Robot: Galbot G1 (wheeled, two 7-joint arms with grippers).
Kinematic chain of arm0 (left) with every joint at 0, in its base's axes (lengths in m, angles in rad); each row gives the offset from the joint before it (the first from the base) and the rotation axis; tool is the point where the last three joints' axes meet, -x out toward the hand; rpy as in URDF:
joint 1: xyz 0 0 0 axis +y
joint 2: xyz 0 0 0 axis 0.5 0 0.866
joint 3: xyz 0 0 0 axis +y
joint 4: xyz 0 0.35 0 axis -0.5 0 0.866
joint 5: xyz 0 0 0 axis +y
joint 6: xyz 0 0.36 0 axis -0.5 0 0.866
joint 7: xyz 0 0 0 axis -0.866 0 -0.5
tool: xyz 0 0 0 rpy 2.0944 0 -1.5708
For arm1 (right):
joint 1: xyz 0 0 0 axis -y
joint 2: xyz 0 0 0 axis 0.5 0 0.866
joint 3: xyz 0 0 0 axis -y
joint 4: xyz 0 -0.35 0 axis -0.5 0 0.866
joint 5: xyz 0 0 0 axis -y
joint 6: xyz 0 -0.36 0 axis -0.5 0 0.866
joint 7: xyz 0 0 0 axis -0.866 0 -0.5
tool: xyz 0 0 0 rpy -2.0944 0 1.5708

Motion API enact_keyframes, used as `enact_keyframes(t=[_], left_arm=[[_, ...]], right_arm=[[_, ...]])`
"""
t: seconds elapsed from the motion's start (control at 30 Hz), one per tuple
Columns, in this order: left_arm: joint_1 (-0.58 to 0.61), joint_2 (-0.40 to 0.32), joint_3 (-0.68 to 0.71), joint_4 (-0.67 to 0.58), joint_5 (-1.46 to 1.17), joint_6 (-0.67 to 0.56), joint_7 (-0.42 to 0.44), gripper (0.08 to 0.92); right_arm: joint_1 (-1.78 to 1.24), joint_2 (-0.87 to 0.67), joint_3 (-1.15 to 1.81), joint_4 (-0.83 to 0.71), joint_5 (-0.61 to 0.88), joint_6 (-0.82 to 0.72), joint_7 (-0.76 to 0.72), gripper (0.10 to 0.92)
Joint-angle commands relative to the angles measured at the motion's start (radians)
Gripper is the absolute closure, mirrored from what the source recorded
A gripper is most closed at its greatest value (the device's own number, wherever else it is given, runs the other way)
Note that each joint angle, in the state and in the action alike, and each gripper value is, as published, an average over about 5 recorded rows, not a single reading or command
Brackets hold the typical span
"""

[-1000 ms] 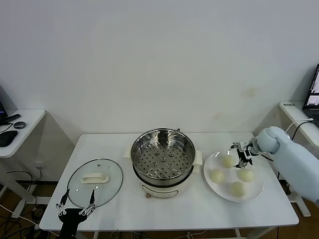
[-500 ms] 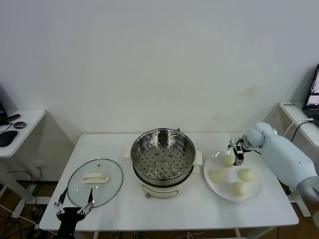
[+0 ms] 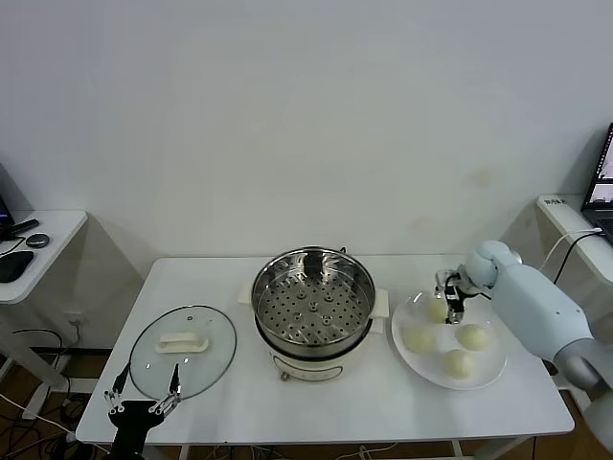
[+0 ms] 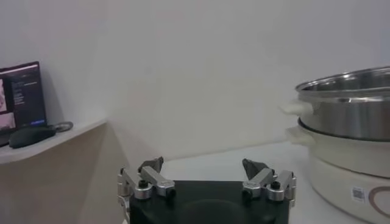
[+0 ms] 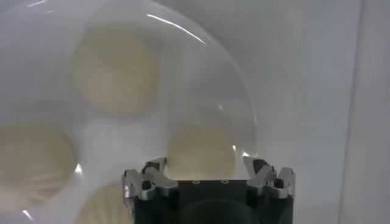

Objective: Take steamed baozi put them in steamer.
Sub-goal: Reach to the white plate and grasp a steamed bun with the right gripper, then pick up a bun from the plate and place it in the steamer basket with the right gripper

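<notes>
Baozi lie on a flat white plate (image 3: 490, 369) at the lower right of the head view, four of them: one at the far side of the plate (image 3: 438, 310), one toward the steamer (image 3: 417, 338), one on the right (image 3: 472, 335) and one nearest the table's front edge (image 3: 458, 362). All four are on the plate, none in the pot. The steamer (image 3: 313, 309) stands in the middle of the frame on the white table (image 3: 383, 407), open, with its perforated tray bare. A glass lid (image 3: 183, 349) with a white handle lies flat at the lower left, apart from the pot.

The right gripper (image 3: 450, 296) hangs over the far baozi, close above it. In the right wrist view its fingers (image 5: 152, 176) are spread, one on each side of this bun (image 5: 200, 152), and they hold nothing; whether they touch it I cannot tell.

The left gripper (image 3: 146, 397) is parked low at the bottom left of the head view, near the front edge of the lid. The left wrist view shows its fingers (image 4: 150, 173) wide apart and empty, with the steamer's side (image 4: 347, 131) at the right of that frame.
</notes>
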Motion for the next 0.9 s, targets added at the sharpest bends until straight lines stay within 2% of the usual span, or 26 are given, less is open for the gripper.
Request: enact_keyframes(t=[0.03,0.27,0.4,0.6,0.77,0.9], left_arm=[[0.003,0.001,-0.001,-0.004,0.001,0.000,0.000,0.177],[0.002,0.002,-0.003,-0.004,0.002,0.001,0.000,0.177],[0.006,0.003,-0.001,-0.005,0.002,0.001,0.001,0.177],[0.006,0.012,0.003,-0.005,0.002,0.003,0.000,0.177],[-0.004,0.025,0.011,-0.007,-0.001,0.005,0.001,0.177],[-0.013,0.034,0.017,-0.009,-0.008,0.005,0.001,0.177]], right_arm=[[-0.001,0.014,-0.005,-0.021,-0.011,-0.006,0.005,0.307],[-0.004,0.010,-0.001,-0.009,-0.004,-0.018,0.009,0.479],[0.002,-0.004,-0.007,0.021,0.015,-0.024,0.008,0.539],[0.059,-0.086,-0.090,0.150,0.120,-0.038,-0.018,0.547],[0.225,-0.205,-0.223,0.355,0.303,-0.052,-0.052,0.538],[0.450,-0.225,-0.359,0.429,0.449,-0.020,-0.084,0.533]])
